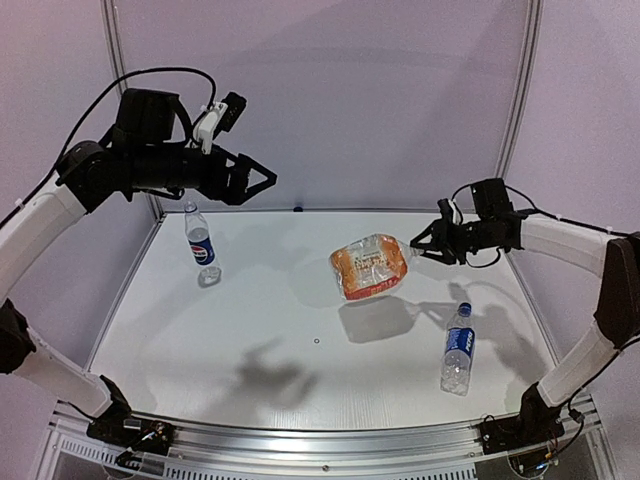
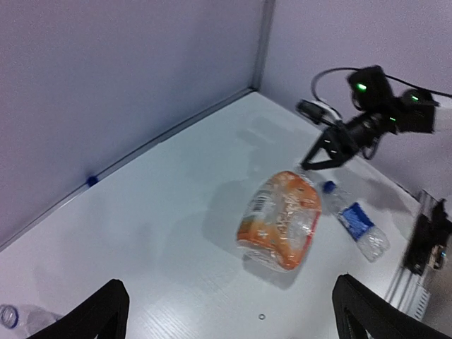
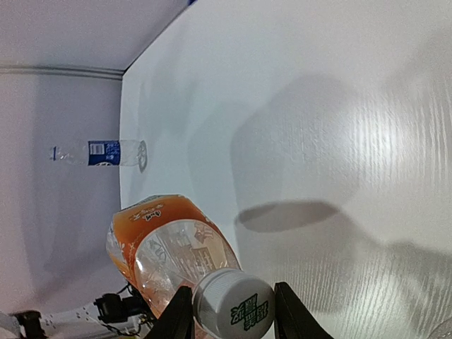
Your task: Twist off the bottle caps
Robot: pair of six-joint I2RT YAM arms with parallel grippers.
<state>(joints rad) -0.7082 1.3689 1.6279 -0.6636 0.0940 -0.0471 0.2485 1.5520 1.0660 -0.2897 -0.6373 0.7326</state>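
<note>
You have the whitish cap [image 3: 234,305] pinched between the two fingers [image 3: 179,316] of the right gripper [image 1: 418,243]. They press on it from both sides, closed down to the cap's width. The cap sits on the neck of the orange-labelled bottle [image 1: 370,268], and that bottle hangs tilted, clear of the table [image 1: 250,300], with its shadow on the surface below.

To the right of the orange-labelled bottle and nearer the arm bases, a slim blue-labelled bottle [image 1: 458,350] lies on its side. Its blue cap [image 2: 328,187] is on and points toward the back wall.

Well to the left of the orange-labelled bottle, a second slim bottle [image 1: 200,243] stands upright; you cannot tell from here whether it has a cap.

Higher up and left of the orange-labelled bottle, your left gripper [image 1: 262,180] hangs in the air, jaws spread wide, holding nothing.

Beyond the orange-labelled bottle, at the foot of the back wall, lies a small blue object [image 2: 92,181], too small to identify.
</note>
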